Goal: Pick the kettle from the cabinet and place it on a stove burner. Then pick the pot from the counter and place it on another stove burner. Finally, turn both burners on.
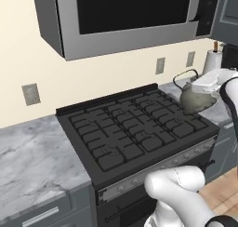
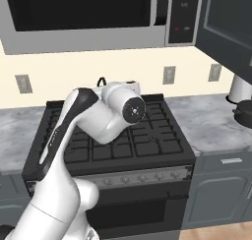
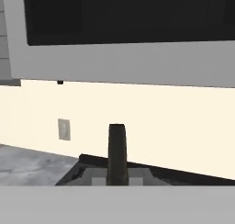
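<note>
The gripper (image 3: 117,175) is closed on the thin handle (image 3: 117,149) of the kettle (image 1: 197,98), which is standing up dark in the middle of the hand view. In the left base view the kettle is hanging at the right rear part of the stove (image 1: 135,128), over the black grates near the right edge, with its spout pointing left. I cannot tell if its bottom is touching the grate or is just above it. The white hand is sitting on top of the kettle there.

In the right base view the arm (image 2: 93,121) is bending over the stove and is covering most of the kettle; only the top of the handle is showing behind it. The pot (image 2: 244,113) is sitting on the counter (image 2: 211,121) at the far right, well apart from the stove, below the open cabinet (image 2: 229,25). The microwave (image 2: 98,17) is hanging above the stove.
</note>
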You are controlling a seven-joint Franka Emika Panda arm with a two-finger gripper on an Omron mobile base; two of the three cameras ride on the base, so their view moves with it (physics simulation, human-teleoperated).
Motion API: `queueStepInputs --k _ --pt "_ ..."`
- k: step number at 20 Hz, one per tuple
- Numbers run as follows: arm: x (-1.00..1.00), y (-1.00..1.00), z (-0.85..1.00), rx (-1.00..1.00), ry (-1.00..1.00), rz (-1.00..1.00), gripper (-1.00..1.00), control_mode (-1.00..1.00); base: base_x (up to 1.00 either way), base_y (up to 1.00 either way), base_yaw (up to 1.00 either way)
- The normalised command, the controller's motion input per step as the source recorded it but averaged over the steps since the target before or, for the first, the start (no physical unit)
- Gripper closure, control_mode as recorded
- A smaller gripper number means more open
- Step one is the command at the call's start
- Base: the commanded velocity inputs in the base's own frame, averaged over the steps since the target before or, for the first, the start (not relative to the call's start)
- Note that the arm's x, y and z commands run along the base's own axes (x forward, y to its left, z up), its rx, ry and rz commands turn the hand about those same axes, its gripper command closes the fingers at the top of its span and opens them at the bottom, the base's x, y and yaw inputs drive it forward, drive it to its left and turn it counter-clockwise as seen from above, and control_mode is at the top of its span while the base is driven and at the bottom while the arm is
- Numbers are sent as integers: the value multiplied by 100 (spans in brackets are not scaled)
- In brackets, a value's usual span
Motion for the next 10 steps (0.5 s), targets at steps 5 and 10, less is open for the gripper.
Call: queueStepInputs --k 5,10 --pt "37 0 0 1 -7 15 100 -100 0 0 0" --pt "34 0 0 0 -7 13 100 -100 0 0 0"
